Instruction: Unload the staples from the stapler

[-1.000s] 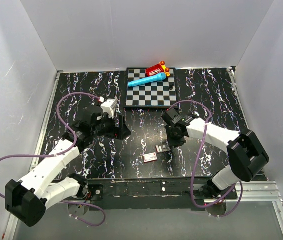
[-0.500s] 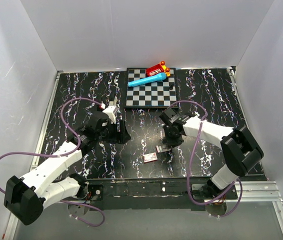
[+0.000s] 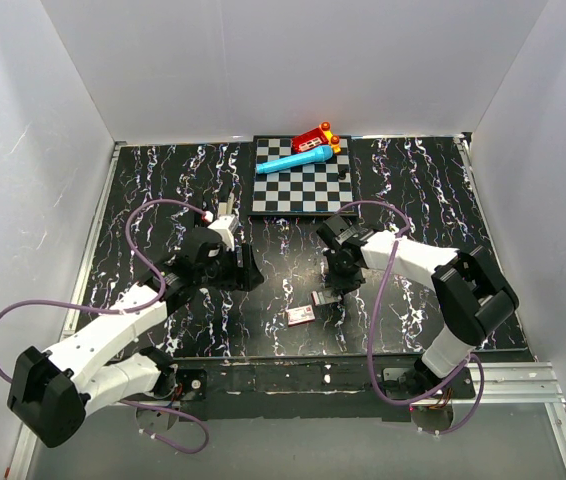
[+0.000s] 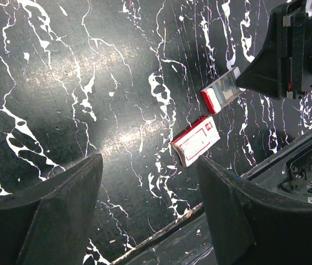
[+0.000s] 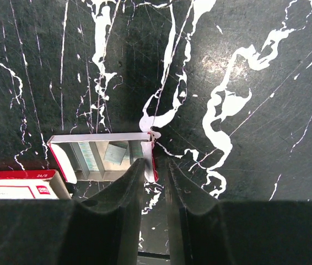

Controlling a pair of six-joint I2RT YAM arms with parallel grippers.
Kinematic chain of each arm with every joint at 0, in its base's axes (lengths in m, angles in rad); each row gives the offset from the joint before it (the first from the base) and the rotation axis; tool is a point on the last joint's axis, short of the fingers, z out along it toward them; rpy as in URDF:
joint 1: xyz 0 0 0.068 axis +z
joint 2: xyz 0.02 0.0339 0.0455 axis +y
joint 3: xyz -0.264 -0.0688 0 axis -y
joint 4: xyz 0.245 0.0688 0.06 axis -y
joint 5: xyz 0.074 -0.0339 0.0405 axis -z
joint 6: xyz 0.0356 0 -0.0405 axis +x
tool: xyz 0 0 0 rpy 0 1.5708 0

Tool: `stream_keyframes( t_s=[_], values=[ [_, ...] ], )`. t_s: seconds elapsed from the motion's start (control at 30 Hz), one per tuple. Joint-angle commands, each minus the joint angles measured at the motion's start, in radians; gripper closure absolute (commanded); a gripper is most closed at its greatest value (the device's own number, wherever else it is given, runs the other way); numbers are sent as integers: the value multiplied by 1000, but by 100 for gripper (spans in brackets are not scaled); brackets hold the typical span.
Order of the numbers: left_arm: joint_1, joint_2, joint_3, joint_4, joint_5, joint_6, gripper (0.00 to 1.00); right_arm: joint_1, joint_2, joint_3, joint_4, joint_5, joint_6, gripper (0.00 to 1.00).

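Note:
The stapler shows partly, just behind my left gripper. My right gripper stands low on the table at the right end of a small open red-and-white staple tray that holds staple strips. Its jaws are a narrow gap apart, and the tray's end wall lies in that gap against the left finger. A closed pink-and-white staple box lies just left of the tray. My left gripper is wide open and empty, above bare table left of the box.
A checkerboard lies at the back centre with a blue cylinder, a red toy and a small black pawn on it. The table's front edge runs just below the box. White walls enclose the table.
My right gripper has shifted slightly left, closer to the tray's end. My left arm has moved down, bringing its open gripper nearer the box. Tray and box have not moved.

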Motion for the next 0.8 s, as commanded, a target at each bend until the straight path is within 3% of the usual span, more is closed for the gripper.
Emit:
stream_keyframes(
  t_s=[0.0,0.6,0.77],
  values=[
    [-12,14,-13,37,-15,-11,32,-4,10,36,11,11,-6,73],
    [-81,70,-76,61,-36,-72,34,-6,12,22,31,-26,-5,97],
    [-107,95,-92,70,-42,-91,35,-6,-7,7,32,-29,-3,99]
  ],
)
